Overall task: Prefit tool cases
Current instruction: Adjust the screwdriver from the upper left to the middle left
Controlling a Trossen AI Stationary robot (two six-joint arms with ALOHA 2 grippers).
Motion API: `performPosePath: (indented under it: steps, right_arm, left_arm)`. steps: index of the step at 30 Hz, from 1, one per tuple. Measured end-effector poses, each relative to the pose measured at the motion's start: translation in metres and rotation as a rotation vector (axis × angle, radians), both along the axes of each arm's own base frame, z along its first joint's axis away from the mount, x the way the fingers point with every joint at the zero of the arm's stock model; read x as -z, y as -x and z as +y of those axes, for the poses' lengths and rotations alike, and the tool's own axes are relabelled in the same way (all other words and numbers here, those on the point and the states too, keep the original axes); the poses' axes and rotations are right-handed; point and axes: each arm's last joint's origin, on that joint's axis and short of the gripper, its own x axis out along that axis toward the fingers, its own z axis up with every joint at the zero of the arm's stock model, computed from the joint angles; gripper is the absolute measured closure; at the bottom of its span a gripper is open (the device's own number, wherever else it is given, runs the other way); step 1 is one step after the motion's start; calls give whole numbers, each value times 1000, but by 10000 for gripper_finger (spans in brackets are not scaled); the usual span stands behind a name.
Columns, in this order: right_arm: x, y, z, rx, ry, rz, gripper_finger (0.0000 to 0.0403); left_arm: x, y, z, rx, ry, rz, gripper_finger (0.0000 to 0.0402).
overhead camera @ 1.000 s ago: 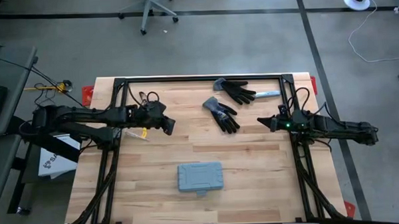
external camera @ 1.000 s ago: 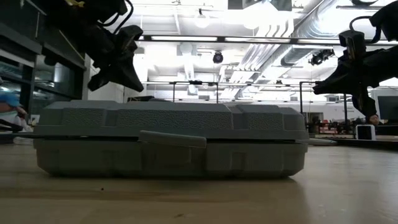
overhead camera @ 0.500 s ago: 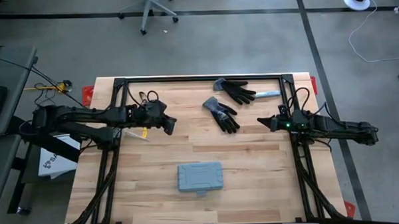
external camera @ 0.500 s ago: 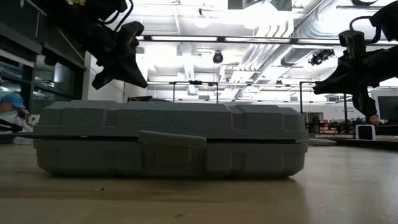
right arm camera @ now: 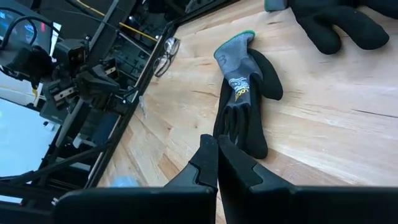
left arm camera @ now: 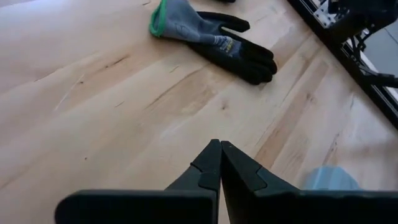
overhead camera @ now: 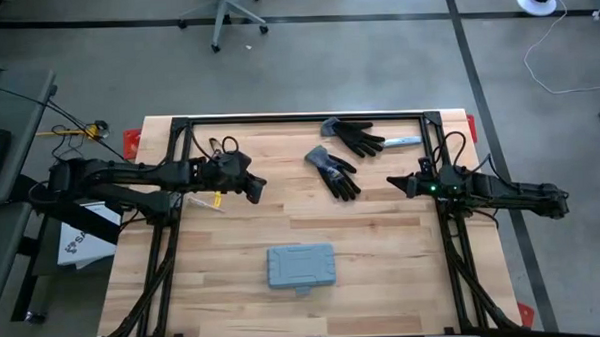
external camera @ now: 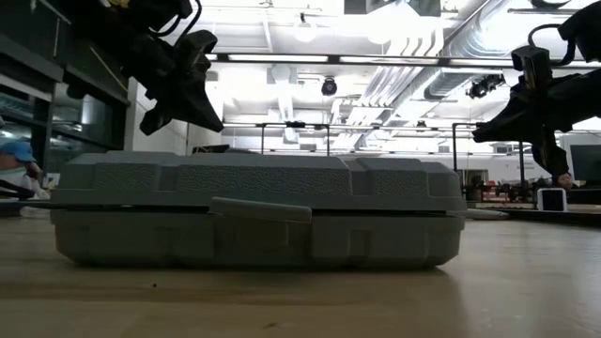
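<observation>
Left gripper [overhead camera: 254,187] hangs above the bare wooden table [overhead camera: 383,256] at about ten o'clock from the table's centre, its two dark fingers [left arm camera: 211,163] pressed together with nothing between them. Right gripper [overhead camera: 393,183], at about two o'clock, is likewise closed and empty, fingertips meeting in a point in its wrist view [right arm camera: 217,155].

Tool case [overhead camera: 301,266], flat and grey-blue with rounded corners, lies closed at about six o'clock, well apart from both grippers. Its long axis runs from nine o'clock to three o'clock, parallel to the table's near edge, and its small latch tab [overhead camera: 303,288] faces six o'clock. In the low view the case [external camera: 258,211] fills the middle of the scene, broadside on, the latch [external camera: 260,208] on the seam between lid and base.

Two black-and-grey work gloves rest near twelve o'clock: one glove [overhead camera: 334,171] lies between the two grippers, its fingers pointing roughly toward four o'clock; the other glove [overhead camera: 353,136] sits just beyond it, closer to the black frame [overhead camera: 298,118] at the far edge.
</observation>
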Motion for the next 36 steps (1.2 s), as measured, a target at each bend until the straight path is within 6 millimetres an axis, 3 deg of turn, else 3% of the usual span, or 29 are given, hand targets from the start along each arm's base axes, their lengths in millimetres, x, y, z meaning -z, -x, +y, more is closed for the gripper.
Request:
performPosePath:
  steps: [12,16,22,28,36]
  right_arm:
    - [0,0,0,-4,-9,-3,403]
    - [0,0,0,-9,7,3,403]
    - [0,0,0,-12,21,8,403]
    - [0,0,0,-10,16,6,403]
    - [0,0,0,-13,15,6,403]
  left_arm:
    - [0,-1,0,14,0,-2,401]
    - [3,1,-3,98,33,32,401]
    - [17,15,-8,148,149,227,401]
    - [29,36,-11,94,220,467,401]
    - [36,59,-10,-72,191,710,401]
